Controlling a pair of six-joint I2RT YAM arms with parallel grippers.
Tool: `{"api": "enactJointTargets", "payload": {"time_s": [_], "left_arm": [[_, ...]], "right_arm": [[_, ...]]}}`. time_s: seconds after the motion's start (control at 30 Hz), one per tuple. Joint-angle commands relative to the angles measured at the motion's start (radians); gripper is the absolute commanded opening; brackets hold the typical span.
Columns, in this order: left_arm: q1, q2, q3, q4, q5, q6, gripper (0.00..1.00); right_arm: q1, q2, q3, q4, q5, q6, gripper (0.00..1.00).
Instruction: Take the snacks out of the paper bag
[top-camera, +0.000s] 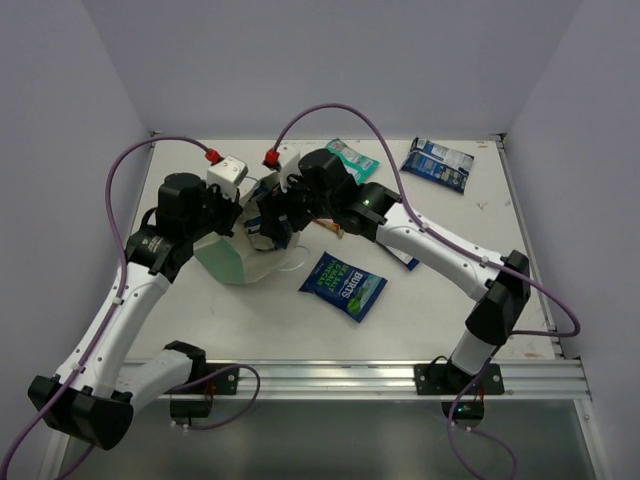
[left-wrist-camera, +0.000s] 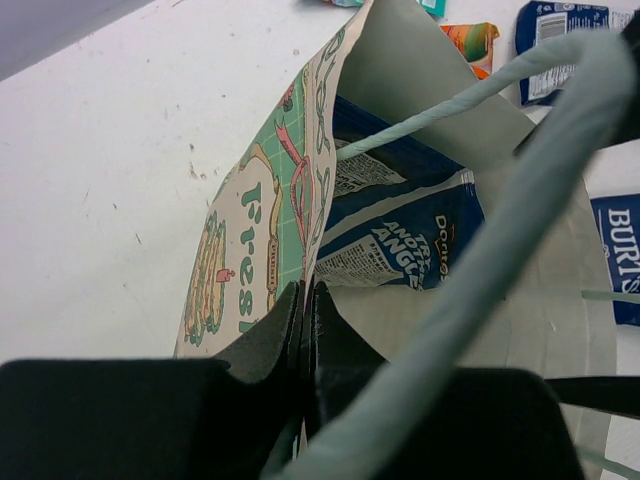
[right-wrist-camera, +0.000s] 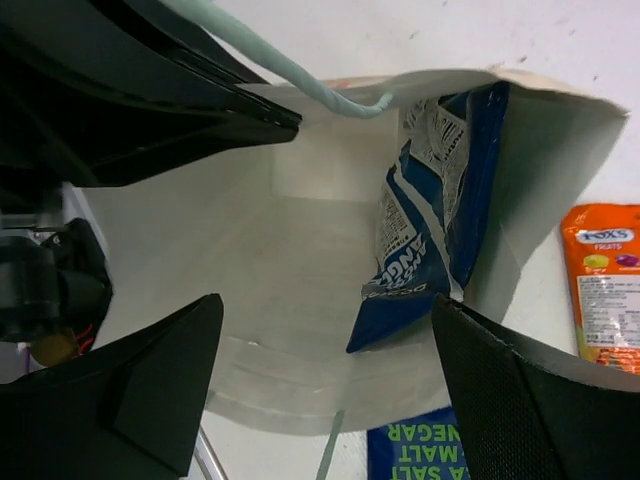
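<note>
The mint-green paper bag (top-camera: 228, 258) stands upright, mouth facing up. My left gripper (left-wrist-camera: 305, 300) is shut on the bag's printed side wall (left-wrist-camera: 250, 250) at the rim and holds the mouth open. My right gripper (right-wrist-camera: 325, 340) is open and empty, its jaws spread wide just in front of the bag's cream inside (right-wrist-camera: 290, 250). One dark blue and white packet (right-wrist-camera: 430, 210) stands inside against the bag's wall; it also shows in the left wrist view (left-wrist-camera: 400, 230). A blue-green packet (top-camera: 343, 284), an orange packet (right-wrist-camera: 603, 280), a teal packet (top-camera: 352, 156) and a dark blue packet (top-camera: 437, 163) lie on the table.
Another dark blue packet (top-camera: 405, 260) lies partly under my right forearm. The bag's pale handle (left-wrist-camera: 500, 230) hangs across the left wrist view. A metal rail (top-camera: 380, 375) runs along the table's near edge. White walls close in the back and sides.
</note>
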Motion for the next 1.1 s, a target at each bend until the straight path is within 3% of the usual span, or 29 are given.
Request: {"api": "enactJointTargets", "payload": {"time_s": [0.0,0.13,0.4,0.87,1.07], "left_arm": [[0.002,0.002,0.008,0.045,0.003,-0.012,0.00],[0.002,-0.006,0.007,0.042,0.004,-0.012,0.00],[0.002,-0.030,-0.007,0.015,0.007,-0.010,0.00],[0.002,-0.017,-0.022,0.024,-0.009,-0.026,0.00],[0.002,-0.006,-0.019,0.034,0.024,-0.030,0.00]], "right_arm": [[0.000,0.044,0.010,0.016,-0.026,0.015,0.87],[-0.002,0.096,0.006,0.039,-0.008,0.019,0.87],[-0.002,0.127,-0.066,0.084,0.319,0.090,0.88],[0.001,0.003,-0.099,0.113,0.413,0.089,0.88],[0.000,0.067,-0.090,0.131,0.364,0.086,0.88]]}}
